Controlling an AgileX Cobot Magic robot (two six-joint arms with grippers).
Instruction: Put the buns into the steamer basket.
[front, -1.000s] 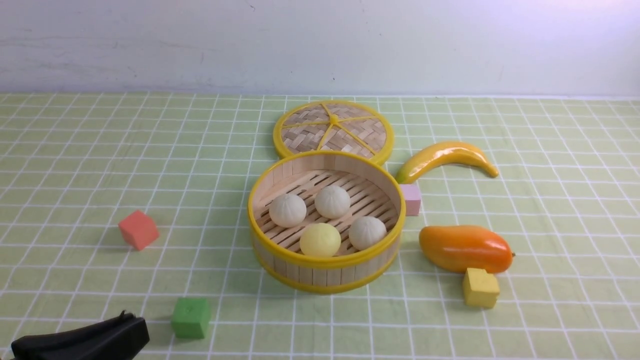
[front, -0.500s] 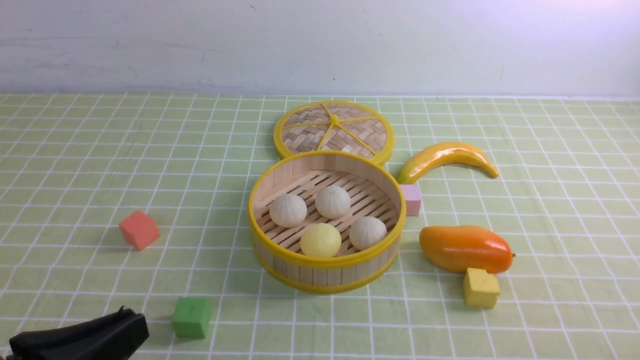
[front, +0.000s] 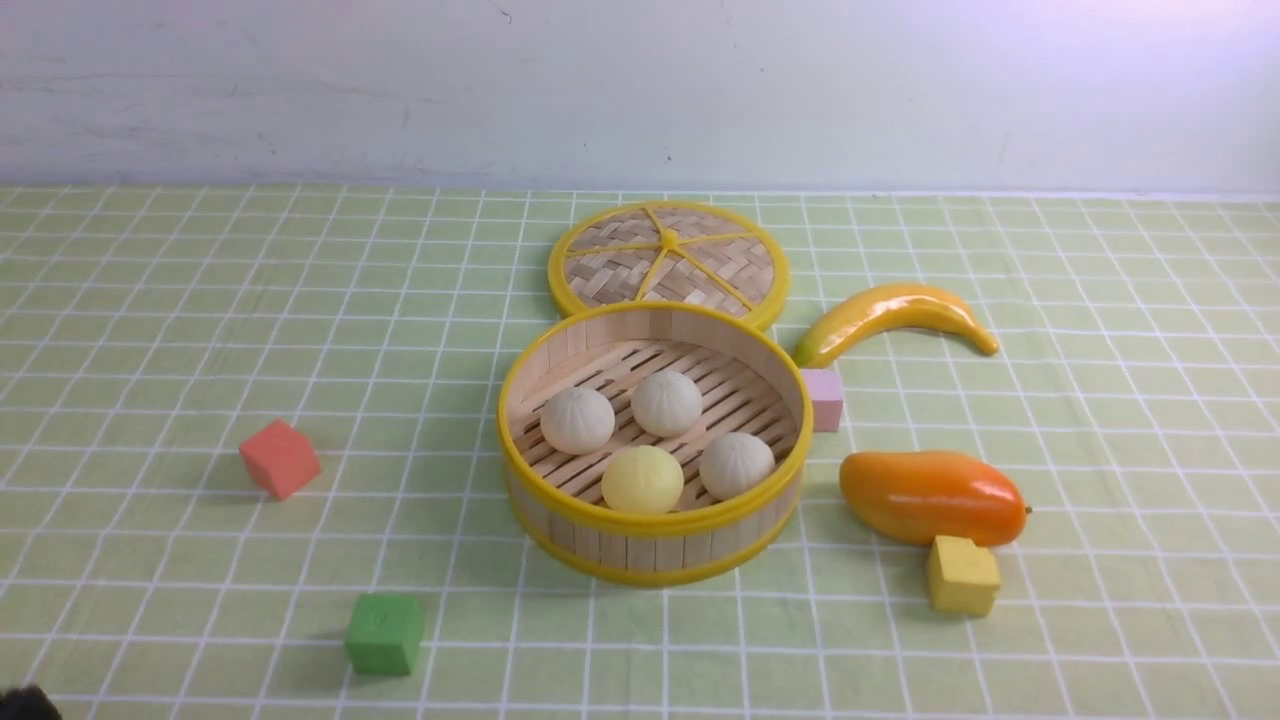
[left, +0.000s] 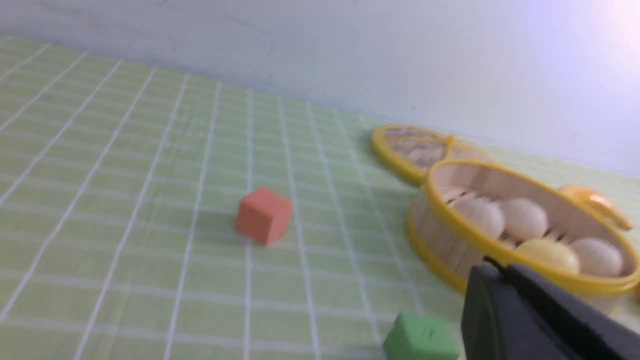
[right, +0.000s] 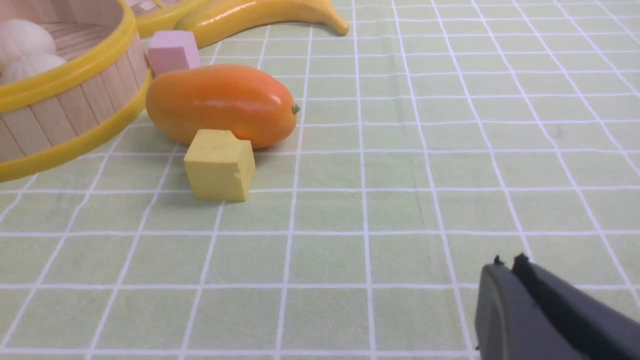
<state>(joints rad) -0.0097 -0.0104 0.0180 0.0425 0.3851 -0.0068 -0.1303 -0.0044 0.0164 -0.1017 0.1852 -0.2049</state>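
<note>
From my seat, all four buns sit inside the basket: two white ones at the back, bun A and bun B, with the yellow bun and a third white bun nearer me. None lies on the cloth outside the basket, so I judge the loading done.

The left gripper shows in its own wrist view as a dark wedge with the jaws pressed together and nothing between them; in the front view only a dark scrap shows at the near-left corner, well apart from the basket. From that gripper the basket lies ahead and toward the robot's right, past the green cube, which sits just beside the fingertip in the wrist view. The right gripper also reads as closed and empty; it is out of the front view. From it the basket lies ahead and toward the robot's left, beyond the yellow cube and the mango.

Round buns have no long axis to line up with, so approach angle would not matter. Neither arm is close to the basket; I cannot say which is nearer.

Around the basket: the lid touches its far rim, the pink cube is against its right side, the banana lies beyond that, and the red cube is well off to its left.

I would judge that nothing remains except parking both arms.
</note>
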